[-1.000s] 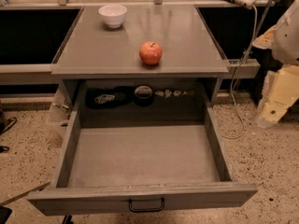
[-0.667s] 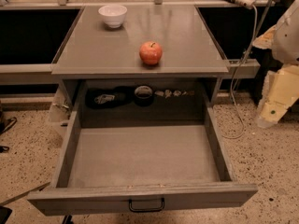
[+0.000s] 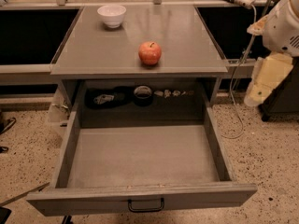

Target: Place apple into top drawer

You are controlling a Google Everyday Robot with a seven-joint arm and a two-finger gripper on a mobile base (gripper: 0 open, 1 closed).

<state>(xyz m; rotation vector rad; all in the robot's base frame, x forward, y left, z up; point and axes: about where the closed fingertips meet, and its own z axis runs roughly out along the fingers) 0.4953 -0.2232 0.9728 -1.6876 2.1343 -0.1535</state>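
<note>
The claw (image 3: pixel 267 78), fully open, is held right of the counter (image 3: pixel 187 36), on which the apple (image 3: pixel 150 53) is set above the pulled-out top drawer (image 3: pixel 140 155).

The apple (image 3: pixel 150 53) is red-orange, with a paler yellowish patch and a dark stem. The bowl (image 3: pixel 111 16) is plain white. The tabletop (image 3: pixel 187 36) is flat grey with pale reflections. The drawer (image 3: pixel 140 155) has the same grey inside and on its front panel, and its handle (image 3: pixel 146 206) is dark. The floor (image 3: pixel 261 148) is beige, speckled with small dark and light dots. At the right edge, beside the table, the gripper (image 3: pixel 266 80) is pale cream-yellow and hangs under the white arm (image 3: pixel 282 24).
</note>
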